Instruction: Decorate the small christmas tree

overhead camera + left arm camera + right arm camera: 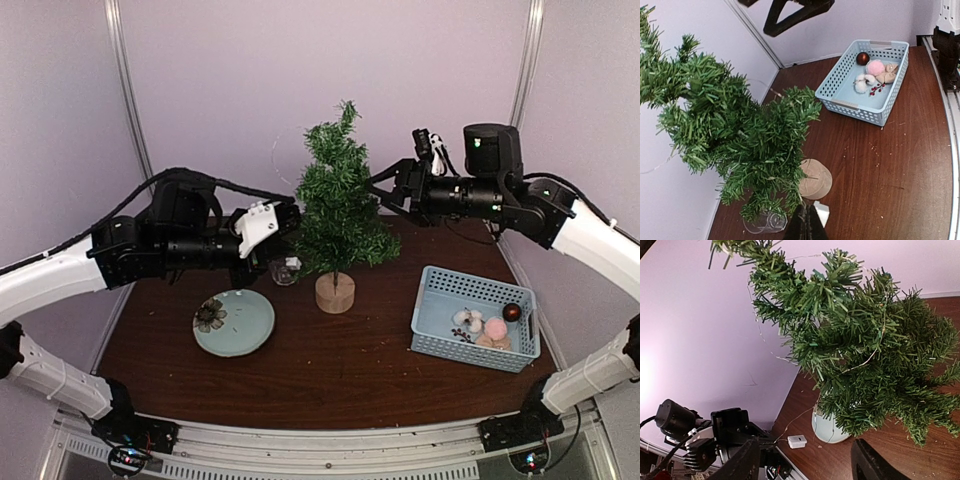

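Observation:
The small christmas tree [338, 200] stands mid-table on its round wood stump [335, 292]. It also shows in the left wrist view [735, 130] and the right wrist view [865, 345]. A thin light-string wire [866, 357] runs over its branches and down to a small white box [797, 441]. My left gripper [287, 222] is at the tree's left side. Its fingers [807, 225] are shut on the wire, with the white box [821, 211] beside them. My right gripper [385, 195] is open and empty at the tree's upper right [807, 465].
A drinking glass [286, 270] stands left of the stump, under the branches [764, 222]. A teal plate [234, 322] lies front left. A light-blue basket [475, 318] front right holds a brown ball [511, 312], a pink pompom [495, 327] and white cotton [467, 319].

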